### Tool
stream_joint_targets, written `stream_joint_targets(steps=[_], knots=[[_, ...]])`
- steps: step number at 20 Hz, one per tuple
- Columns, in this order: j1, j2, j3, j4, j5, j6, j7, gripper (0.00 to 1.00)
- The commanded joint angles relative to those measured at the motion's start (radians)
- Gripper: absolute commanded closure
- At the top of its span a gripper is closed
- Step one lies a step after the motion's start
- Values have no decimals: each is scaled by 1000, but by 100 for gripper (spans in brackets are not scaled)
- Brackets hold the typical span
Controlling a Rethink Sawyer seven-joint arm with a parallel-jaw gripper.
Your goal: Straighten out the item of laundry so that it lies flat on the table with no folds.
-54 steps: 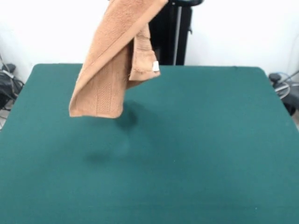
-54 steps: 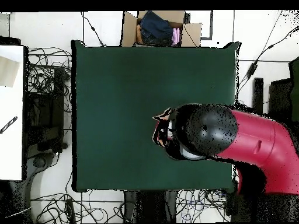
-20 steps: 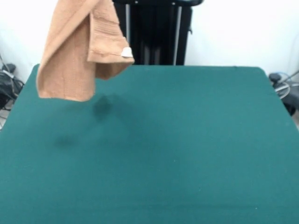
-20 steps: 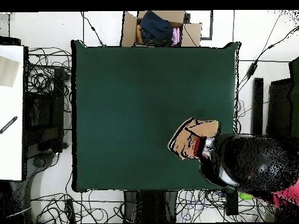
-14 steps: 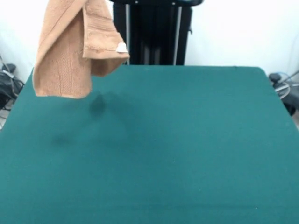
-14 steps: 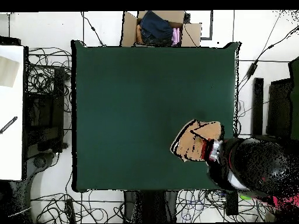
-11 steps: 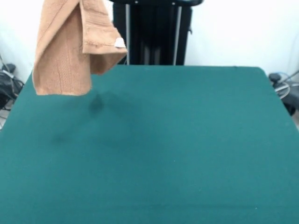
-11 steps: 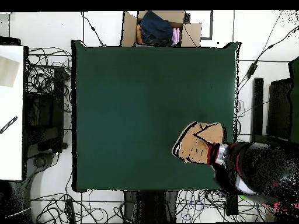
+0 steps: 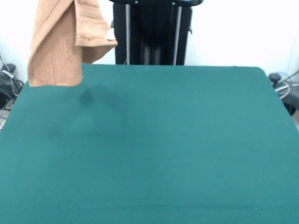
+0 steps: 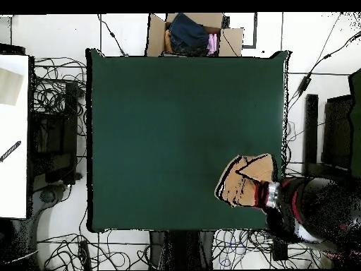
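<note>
Aloft, the hand towel (image 9: 58, 42) hung doubled over the counter (image 9: 177, 140) at about ten o'clock, clear of the felt. Hand's grip shut on the towel. Carry step; next: lower and drag it flat.

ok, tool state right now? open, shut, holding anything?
Tool: shut on the towel, which hangs folded in the air above a corner of the table, not touching it.

I worked in a lab: tangled cables (image 10: 60, 92) covered the white floor around my green felt table (image 10: 176, 127), against bare white walls.
</note>
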Motion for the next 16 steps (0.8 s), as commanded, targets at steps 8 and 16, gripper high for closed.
stream_joint_targets(steps=[8,16], knots=[[-8,-18,3,188,-29,40,-234,100],[-17,-17,-8,210,-63,33,-234,100]])
